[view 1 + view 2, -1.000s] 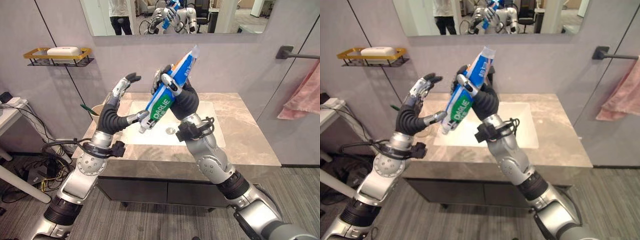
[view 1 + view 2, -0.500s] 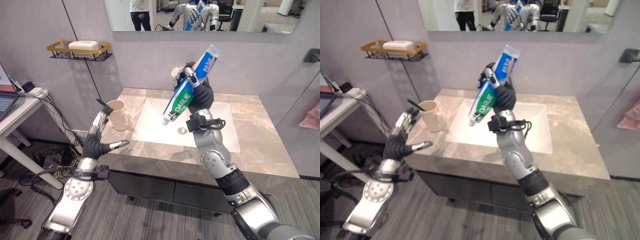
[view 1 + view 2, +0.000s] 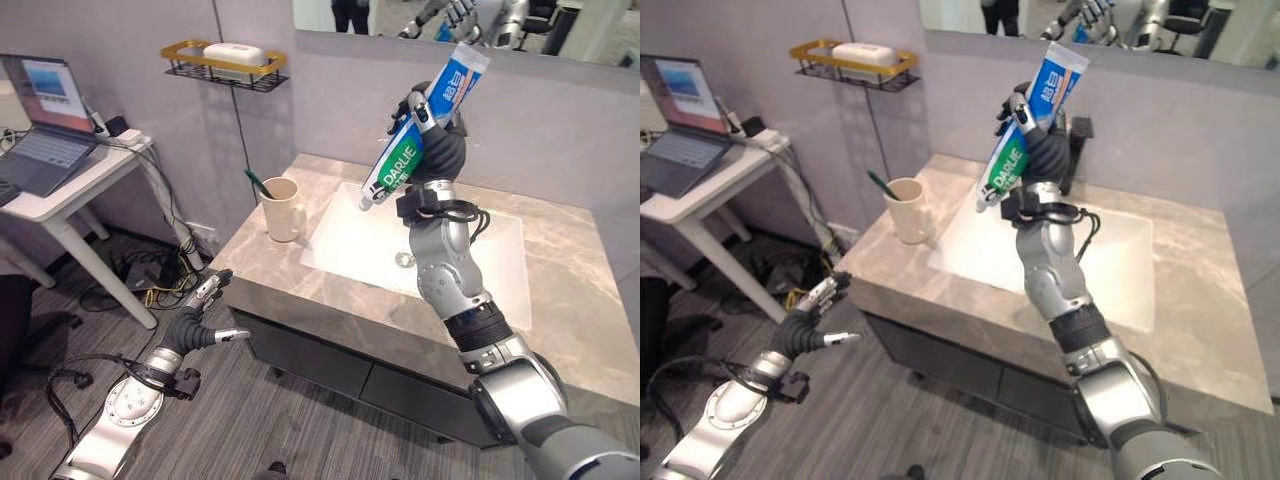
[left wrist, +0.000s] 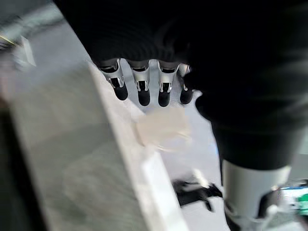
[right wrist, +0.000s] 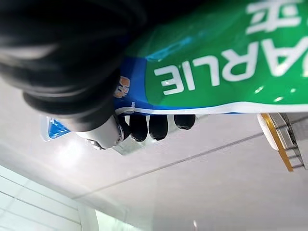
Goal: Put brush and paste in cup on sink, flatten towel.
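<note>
**Toothpaste held high over the basin, left hand low and empty**

Your right hand's (image 3: 432, 140) dark-tipped fingers (image 5: 158, 126) are curled round the middle of the large green, blue and white toothpaste tube (image 3: 420, 130), clamping it. In the right wrist view the fingertips peek out under the tube's green side; the tube itself is cut off at the frame edges there, so you cannot see the cap end, only the flat crimped end at the left. In the left eye view the tube slants in the upper centre of the frame, its flat crimped end up by the mirror's (image 3: 560, 25) lower edge and its cap end pointing down-left above the white rectangular sink basin (image 3: 350, 240). The palm is hidden behind the tube.

Your left hand (image 3: 200, 322) sits in the lower left of the frame, below the front edge of the grey marbled stone counter (image 3: 570, 300), fingers (image 4: 139, 91) straight and spread, thumb apart, holding nothing. Its wrist view is blurred; a pale shape past the fingertips cannot be made out.

The cream ceramic mug (image 3: 282, 208) stands on the counter just left of the basin, left of centre in the frame, with a green-handled toothbrush (image 3: 256, 182) leaning out of it; the brush's lower part is hidden inside. At upper left, a gold-rimmed wire wall shelf (image 3: 225, 62) carries a white soap bar (image 3: 232, 52). A laptop (image 3: 45, 105) rests open on a white table (image 3: 75, 185) at the far left.
</note>
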You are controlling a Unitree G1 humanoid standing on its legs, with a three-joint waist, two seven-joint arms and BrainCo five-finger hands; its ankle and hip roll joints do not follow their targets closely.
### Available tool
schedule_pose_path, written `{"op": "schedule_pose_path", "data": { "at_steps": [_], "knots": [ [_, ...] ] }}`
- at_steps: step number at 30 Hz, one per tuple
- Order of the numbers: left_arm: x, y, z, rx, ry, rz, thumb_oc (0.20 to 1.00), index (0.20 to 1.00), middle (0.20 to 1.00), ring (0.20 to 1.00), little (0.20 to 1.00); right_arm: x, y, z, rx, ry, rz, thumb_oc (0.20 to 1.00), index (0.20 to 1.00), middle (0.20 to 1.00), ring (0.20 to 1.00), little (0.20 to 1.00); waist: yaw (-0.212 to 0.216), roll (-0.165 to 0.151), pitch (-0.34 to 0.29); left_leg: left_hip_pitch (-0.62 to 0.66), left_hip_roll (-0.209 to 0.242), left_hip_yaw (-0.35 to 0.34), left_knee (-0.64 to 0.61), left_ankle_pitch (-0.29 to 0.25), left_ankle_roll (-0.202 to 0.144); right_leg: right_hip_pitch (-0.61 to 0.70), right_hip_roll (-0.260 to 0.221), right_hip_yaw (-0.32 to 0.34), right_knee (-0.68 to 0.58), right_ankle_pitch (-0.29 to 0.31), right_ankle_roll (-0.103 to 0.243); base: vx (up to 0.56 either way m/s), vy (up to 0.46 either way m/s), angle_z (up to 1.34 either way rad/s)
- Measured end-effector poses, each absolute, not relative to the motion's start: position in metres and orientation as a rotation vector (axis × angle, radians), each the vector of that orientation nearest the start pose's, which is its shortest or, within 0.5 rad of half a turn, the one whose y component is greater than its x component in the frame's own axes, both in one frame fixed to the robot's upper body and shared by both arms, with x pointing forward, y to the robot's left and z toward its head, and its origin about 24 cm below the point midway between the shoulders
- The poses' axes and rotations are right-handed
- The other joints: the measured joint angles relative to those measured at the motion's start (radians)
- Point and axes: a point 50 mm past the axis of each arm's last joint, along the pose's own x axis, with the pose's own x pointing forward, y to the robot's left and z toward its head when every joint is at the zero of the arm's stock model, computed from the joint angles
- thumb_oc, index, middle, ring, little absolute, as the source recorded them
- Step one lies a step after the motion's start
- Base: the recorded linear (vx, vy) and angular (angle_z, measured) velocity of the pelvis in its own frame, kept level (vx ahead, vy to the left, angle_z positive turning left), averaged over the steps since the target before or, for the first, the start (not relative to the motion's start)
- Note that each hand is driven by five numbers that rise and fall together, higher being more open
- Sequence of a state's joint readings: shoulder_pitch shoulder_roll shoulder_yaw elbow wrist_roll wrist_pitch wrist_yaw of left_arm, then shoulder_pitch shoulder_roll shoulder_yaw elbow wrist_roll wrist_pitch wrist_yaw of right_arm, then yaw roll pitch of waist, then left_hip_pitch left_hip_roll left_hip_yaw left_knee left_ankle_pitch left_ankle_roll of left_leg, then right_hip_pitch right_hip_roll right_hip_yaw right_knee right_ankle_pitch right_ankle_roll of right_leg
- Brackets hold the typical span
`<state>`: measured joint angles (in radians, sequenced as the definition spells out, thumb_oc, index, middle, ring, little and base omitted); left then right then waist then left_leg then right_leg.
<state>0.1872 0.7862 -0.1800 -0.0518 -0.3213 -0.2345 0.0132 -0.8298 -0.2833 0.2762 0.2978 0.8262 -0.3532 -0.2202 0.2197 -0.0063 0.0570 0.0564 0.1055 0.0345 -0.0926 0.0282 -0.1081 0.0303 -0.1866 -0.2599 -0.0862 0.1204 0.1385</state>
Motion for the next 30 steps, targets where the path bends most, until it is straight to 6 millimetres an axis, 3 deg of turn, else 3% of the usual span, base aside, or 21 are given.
{"op": "schedule_pose_path", "data": {
  "at_steps": [2, 8, 17, 24, 30],
  "knots": [
    [0.211, 0.255, 0.052, 0.429, 0.053, -0.175, 1.000, 1.000, 1.000, 1.000, 1.000, 0.359, -0.119, 0.252, 0.485, -0.643, 0.168, 0.200, 0.200, 0.200, 0.200, 0.200, 0.019, -0.006, 0.009, -0.009, -0.006, -0.032, 0.001, 0.009, 0.001, 0.007, -0.005, -0.035, 0.000, -0.006, 0.001, -0.01, 0.001, 0.43],
    [0.211, 0.254, 0.051, 0.425, 0.065, -0.179, 1.000, 1.000, 1.000, 1.000, 1.000, 0.369, -0.118, 0.271, 0.412, -0.672, 0.118, 0.200, 0.200, 0.200, 0.200, 0.200, 0.058, -0.026, 0.042, -0.027, -0.008, -0.063, 0.001, 0.015, -0.002, 0.011, -0.008, -0.065, 0.000, -0.013, 0.002, 0.01, 0.010, 0.18],
    [0.210, 0.257, 0.037, 0.393, 0.135, -0.185, 1.000, 1.000, 1.000, 1.000, 1.000, 0.369, -0.121, 0.276, 0.378, -0.689, 0.106, 0.200, 0.200, 0.200, 0.200, 0.200, 0.082, -0.044, 0.054, -0.064, -0.027, -0.134, 0.002, 0.017, 0.002, 0.022, -0.022, -0.136, 0.000, -0.030, 0.011, 0.03, 0.019, 0.23],
    [0.216, 0.255, 0.039, 0.401, 0.123, -0.193, 1.000, 1.000, 1.000, 1.000, 1.000, 0.368, -0.114, 0.279, 0.327, -0.702, 0.101, 0.200, 0.200, 0.200, 0.200, 0.200, 0.098, -0.052, 0.062, -0.089, -0.037, -0.161, 0.002, 0.018, 0.002, 0.019, -0.033, -0.139, 0.000, -0.043, 0.021, 0.04, 0.028, 0.16],
    [0.216, 0.256, 0.039, 0.403, 0.123, -0.187, 1.000, 1.000, 1.000, 1.000, 1.000, 0.372, -0.115, 0.297, 0.294, -0.732, 0.074, 0.200, 0.200, 0.200, 0.200, 0.200, 0.100, -0.079, 0.079, -0.096, -0.049, -0.165, 0.002, 0.017, 0.002, 0.014, -0.045, -0.145, 0.000, -0.045, 0.025, 0.05, 0.021, 0.03]
  ]
}}
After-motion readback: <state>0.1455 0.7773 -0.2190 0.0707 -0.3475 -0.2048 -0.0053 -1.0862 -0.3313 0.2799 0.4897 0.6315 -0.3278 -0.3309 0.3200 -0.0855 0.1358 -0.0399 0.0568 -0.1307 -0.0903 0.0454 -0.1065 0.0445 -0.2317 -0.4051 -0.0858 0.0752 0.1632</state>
